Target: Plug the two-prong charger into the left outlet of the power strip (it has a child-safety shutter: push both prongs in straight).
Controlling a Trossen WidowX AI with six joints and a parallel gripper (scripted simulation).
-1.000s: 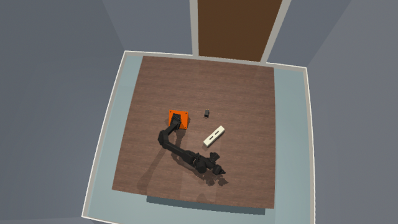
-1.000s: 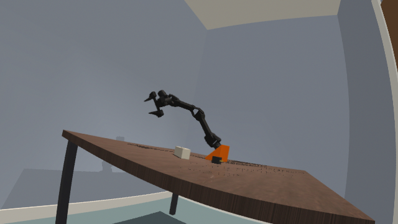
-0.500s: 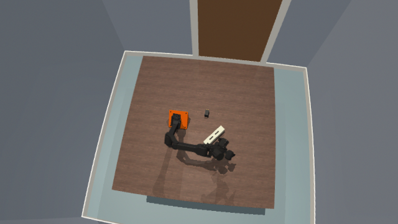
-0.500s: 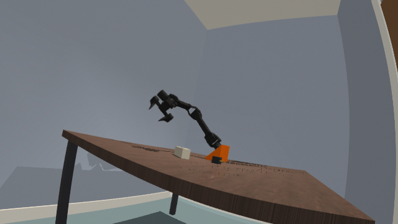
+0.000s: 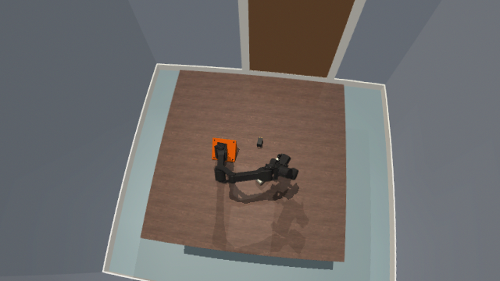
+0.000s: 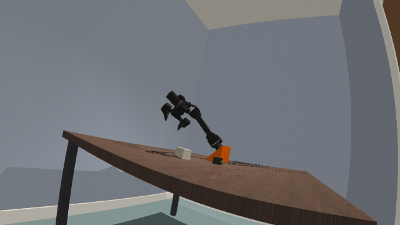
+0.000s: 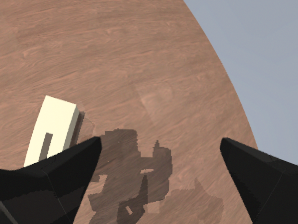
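Observation:
The cream power strip (image 6: 183,153) (image 7: 53,128) lies flat on the wooden table (image 5: 254,101) (image 6: 250,181) (image 7: 100,30). In the top view the arm covers most of it; only a pale end (image 5: 258,181) shows. The small black two-prong charger (image 5: 259,142) (image 6: 217,160) sits on the table near the orange arm base (image 5: 230,145) (image 6: 222,152), apart from the strip. My gripper (image 5: 283,161) (image 6: 172,123) (image 7: 161,144) is open and empty. It hangs well above the table, over the strip, which shows by the left finger in the wrist view.
The table's edge runs close on the right in the wrist view. A brown door (image 5: 297,35) stands behind the table. The arm's shadow falls on the table below the gripper.

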